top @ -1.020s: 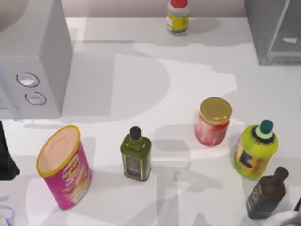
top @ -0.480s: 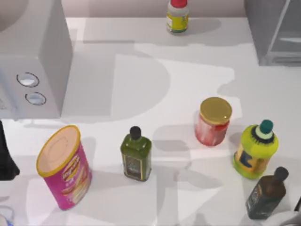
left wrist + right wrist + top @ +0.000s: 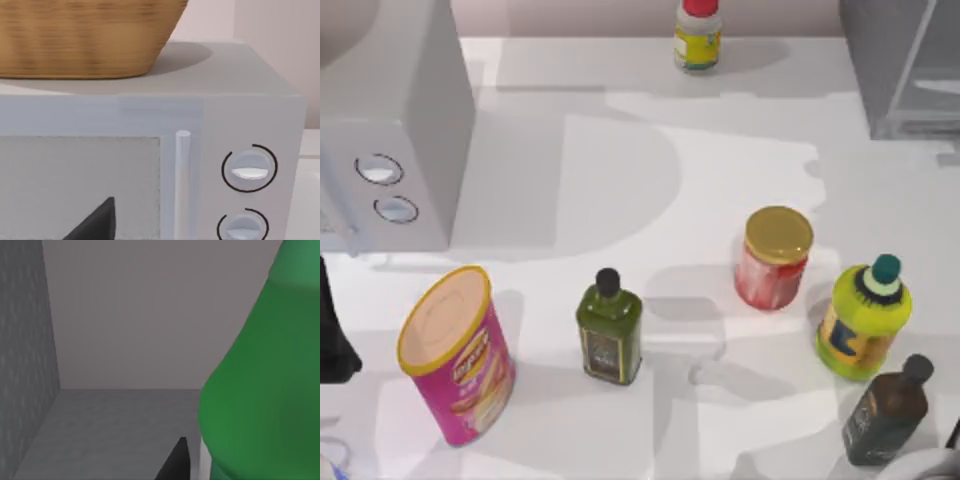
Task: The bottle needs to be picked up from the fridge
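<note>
The right gripper (image 3: 192,465) is inside the fridge (image 3: 125,340), seen through its wrist view: one dark fingertip (image 3: 176,462) pokes up beside the green bottle (image 3: 260,390), which stands right next to it on the grey cabinet floor. Only that one finger tip is in sight, so I cannot tell whether the gripper is wide, narrow or already closed on the plastic, nor whether the finger touches the bottle or stands just off it.

The step in hand, as I judge it, is closing on the bottle inside the cabinet. To do it well, the fingers should straddle the body below the shoulder, where the wall runs straight, not on the taper toward the cap, where a squeeze would push the bottle out. The bottle sits well clear of the left wall and back wall, so there is room to centre before closing. Close gently; thin plastic will flex. Then lift only slightly and draw straight out along the way in, keeping the bottle upright.

In the top view the fridge (image 3: 905,70) stands at the bench's (image 3: 720,160) far right corner. The left arm (image 3: 332,330) is parked at the left edge, near the dialled box (image 3: 390,120).
</note>
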`<state>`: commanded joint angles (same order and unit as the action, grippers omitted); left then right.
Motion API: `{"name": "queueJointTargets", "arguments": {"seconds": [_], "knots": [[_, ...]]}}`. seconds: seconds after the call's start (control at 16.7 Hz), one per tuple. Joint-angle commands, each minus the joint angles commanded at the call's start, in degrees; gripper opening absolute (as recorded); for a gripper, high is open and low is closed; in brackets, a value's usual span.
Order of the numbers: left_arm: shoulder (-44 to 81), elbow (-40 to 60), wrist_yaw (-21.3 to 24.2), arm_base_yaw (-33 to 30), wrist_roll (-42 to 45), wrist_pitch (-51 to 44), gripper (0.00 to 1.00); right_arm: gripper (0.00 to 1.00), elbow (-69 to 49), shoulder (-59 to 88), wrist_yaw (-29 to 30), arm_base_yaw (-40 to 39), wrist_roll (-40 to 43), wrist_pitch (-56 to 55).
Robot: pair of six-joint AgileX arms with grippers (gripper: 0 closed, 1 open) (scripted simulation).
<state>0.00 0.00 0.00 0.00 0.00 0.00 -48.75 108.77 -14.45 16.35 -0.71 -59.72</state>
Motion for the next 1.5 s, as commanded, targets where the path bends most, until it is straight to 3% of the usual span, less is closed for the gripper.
{"name": "queueJointTargets", "arguments": {"seconds": [0.36,0.66,1.2,1.5], "knots": [[0.00,0.00,0.00,0.00,0.00,0.00,1.00,0.00,1.99,-5.61,0.64,-2.85,0.76,1.28],[0.00,0.00,0.00,0.00,0.00,0.00,1.00,0.00,10.15,-26.31,2.91,-8.69,2.18,8.11],[0.00,0.00,0.00,0.00,0.00,0.00,1.00,0.00,36.07,-84.52,9.54,-16.62,1.55,40.14],[0.00,0.00,0.00,0.00,0.00,0.00,1.00,0.00,46.34,-104.07,13.08,-17.01,0.79,55.33]]}}
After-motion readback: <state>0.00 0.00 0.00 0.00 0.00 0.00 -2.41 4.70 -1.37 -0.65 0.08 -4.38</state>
